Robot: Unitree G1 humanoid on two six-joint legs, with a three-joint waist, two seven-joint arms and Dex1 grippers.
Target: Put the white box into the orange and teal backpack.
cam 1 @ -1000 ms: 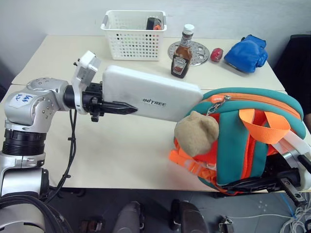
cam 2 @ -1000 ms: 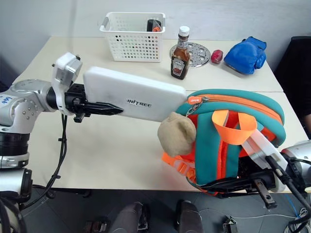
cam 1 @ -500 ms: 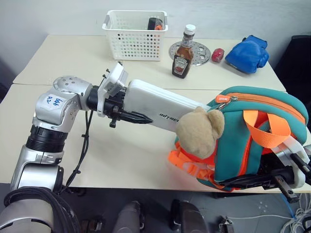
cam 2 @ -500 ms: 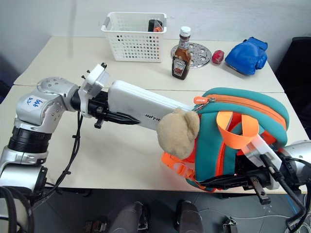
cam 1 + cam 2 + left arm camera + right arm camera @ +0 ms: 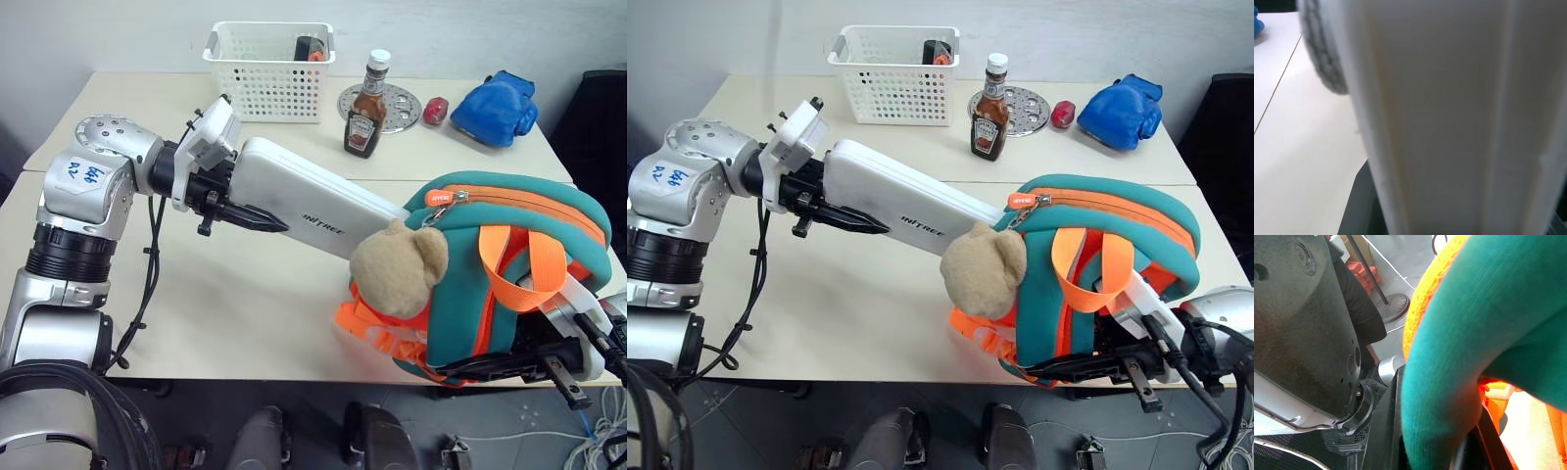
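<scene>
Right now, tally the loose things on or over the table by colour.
White: 2, the white box and basket
Blue: 1, boxing glove
Orange and teal: 1, backpack
Brown: 1, sauce bottle
Silver: 1, perforated disc
Red: 1, small object
Total: 7

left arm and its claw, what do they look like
The left arm is built of rounded silver-grey segments with black ribbed joints, and a white sticker with blue handwriting sits near the top. A black cable hangs alongside. A white camera block sits at the wrist. The left claw has slim black pointed fingers.

A robot test lab: pale tables (image 5: 245, 294) pushed together, props laid out (basket (image 5: 269, 69), ketchup bottle (image 5: 367, 117)), loose floor cables (image 5: 588, 446).
</scene>
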